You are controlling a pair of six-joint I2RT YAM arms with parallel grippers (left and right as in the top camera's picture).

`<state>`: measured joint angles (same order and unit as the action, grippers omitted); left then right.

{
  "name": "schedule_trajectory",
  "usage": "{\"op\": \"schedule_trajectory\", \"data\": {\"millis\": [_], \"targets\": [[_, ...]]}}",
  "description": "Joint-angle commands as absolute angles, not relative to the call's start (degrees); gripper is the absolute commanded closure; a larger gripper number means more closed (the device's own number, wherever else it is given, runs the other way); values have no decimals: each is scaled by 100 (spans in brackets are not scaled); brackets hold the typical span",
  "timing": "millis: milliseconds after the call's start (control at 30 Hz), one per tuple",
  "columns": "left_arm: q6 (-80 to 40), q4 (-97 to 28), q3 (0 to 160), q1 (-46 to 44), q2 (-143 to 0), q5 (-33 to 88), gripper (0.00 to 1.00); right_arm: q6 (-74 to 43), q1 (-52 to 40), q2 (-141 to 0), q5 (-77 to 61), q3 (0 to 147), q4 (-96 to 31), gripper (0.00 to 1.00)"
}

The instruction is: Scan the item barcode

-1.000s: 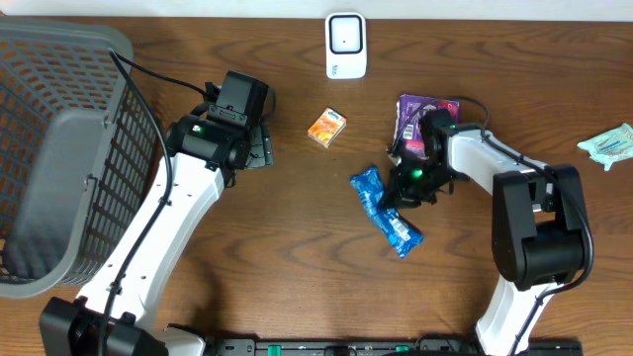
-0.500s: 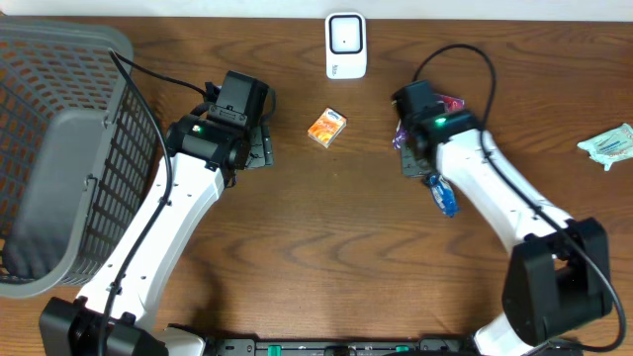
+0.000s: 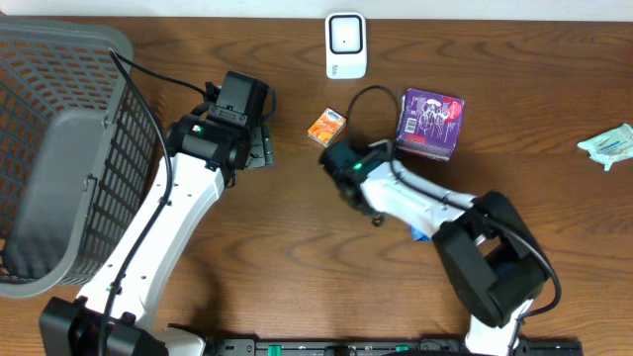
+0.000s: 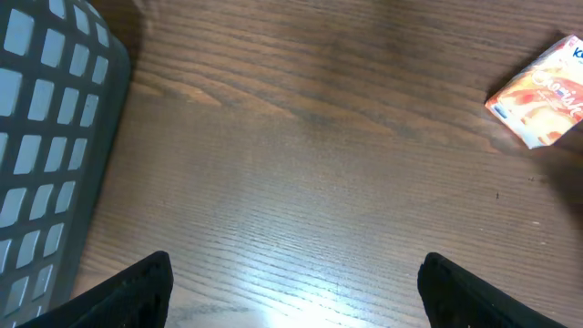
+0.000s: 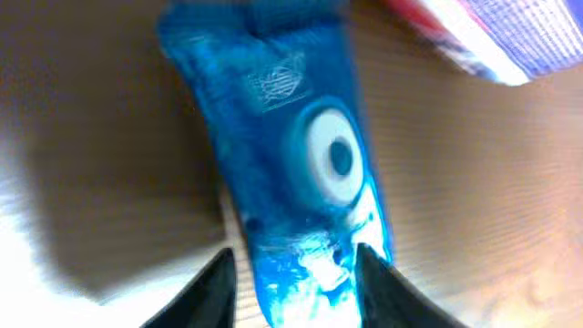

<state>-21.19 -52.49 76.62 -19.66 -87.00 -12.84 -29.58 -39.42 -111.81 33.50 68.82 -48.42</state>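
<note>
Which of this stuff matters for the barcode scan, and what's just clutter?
In play: blue plastic packet between the right gripper fingers; white rounded scanner unit.
Lying about: small orange carton; purple cardboard box; teal crinkled wrapper; grey plastic mesh basket.

Lone "K" on orange box [image 4: 542, 91]

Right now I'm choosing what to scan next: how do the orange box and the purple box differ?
The orange box is far smaller than the purple box. The orange box lies turned diagonally, while the purple box sits almost square to the edge of the table. Both rest on the wood, with nothing holding them.
</note>
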Motion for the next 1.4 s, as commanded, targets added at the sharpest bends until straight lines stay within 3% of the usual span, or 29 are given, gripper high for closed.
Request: {"op": "schedule_trajectory", "data": {"millis": [0, 133, 300, 400, 633, 1033, 1100, 1233, 1367], "targets": [[-2171, -5266, 7703, -1957, -8733, -1398, 14, -3129, -4053, -11120, 2729, 7338, -4963, 59], [-2171, -5266, 7703, -1957, -8733, -1398, 14, -3192, -3813, -11089, 2447, 8130, -5583, 48], [-2171, -5266, 7703, -1957, -8733, -1398, 14, -2746, -3059, -11089, 1865, 8923, -6176, 47], [-2171, -5266, 7703, -1957, -8733, -1398, 14, -1424, -2342, -11089, 318, 9017, -6272, 29], [-2171, -5266, 7703, -1957, -8733, -1400, 14, 633, -1114, -11102, -2272, 8318, -6536, 31], [-2171, -5266, 7703, -1957, -8733, -1400, 14, 12, -556, -11102, -3057, 6326, -4539, 25], [-2171, -5266, 7703, -1957, -8733, -1398, 14, -301, -561, -11102, -3059, 6088, -4217, 32], [-2171, -5266, 7703, -1957, -8733, -1398, 14, -799, -642, -11102, -3057, 5771, -3885, 72], [-2171, -5266, 7703, -1957, -8733, -1400, 14, -954, -762, -11102, -3061, 5732, -3809, 92]]}}
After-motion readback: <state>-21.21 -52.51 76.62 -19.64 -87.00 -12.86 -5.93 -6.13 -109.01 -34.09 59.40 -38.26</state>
